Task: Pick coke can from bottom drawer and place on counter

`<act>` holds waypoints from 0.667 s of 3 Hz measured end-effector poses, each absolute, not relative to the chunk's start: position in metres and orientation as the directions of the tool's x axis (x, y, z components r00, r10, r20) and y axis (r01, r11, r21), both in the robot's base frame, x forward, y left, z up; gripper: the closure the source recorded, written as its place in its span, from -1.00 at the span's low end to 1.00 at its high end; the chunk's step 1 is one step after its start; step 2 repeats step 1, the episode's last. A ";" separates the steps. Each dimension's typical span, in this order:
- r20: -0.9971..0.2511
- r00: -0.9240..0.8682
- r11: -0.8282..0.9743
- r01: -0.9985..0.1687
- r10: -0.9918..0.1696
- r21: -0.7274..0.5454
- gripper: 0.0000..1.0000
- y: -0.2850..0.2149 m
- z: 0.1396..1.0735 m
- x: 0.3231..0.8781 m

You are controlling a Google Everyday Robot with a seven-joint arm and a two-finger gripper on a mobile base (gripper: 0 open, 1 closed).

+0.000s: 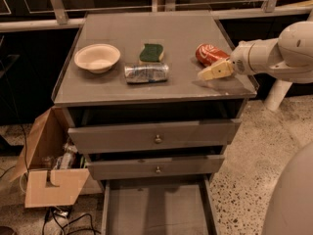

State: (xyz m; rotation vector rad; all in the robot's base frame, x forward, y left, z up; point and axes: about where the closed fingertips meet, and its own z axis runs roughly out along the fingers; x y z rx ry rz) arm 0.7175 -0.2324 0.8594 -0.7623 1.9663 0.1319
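Place step: coke can [210,54] lies on the counter surface [161,33], right side; bottom drawer [156,212] open. Claw [206,73] just beside the can, can't tell its grip. Next: release if held, retreat clear.

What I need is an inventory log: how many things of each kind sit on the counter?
Cans: 2, the coke can and the silver can
Bowls: 1, the bowl
Sponges: 1, the green sponge
Total: 4
The gripper is over the right side of the counter, just in front of the coke can.
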 end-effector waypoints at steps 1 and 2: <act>-0.831 -0.319 0.797 -0.562 -0.455 -0.221 -1.00 -0.232 0.859 0.717; -0.831 -0.319 0.797 -0.562 -0.455 -0.221 -1.00 -0.232 0.859 0.717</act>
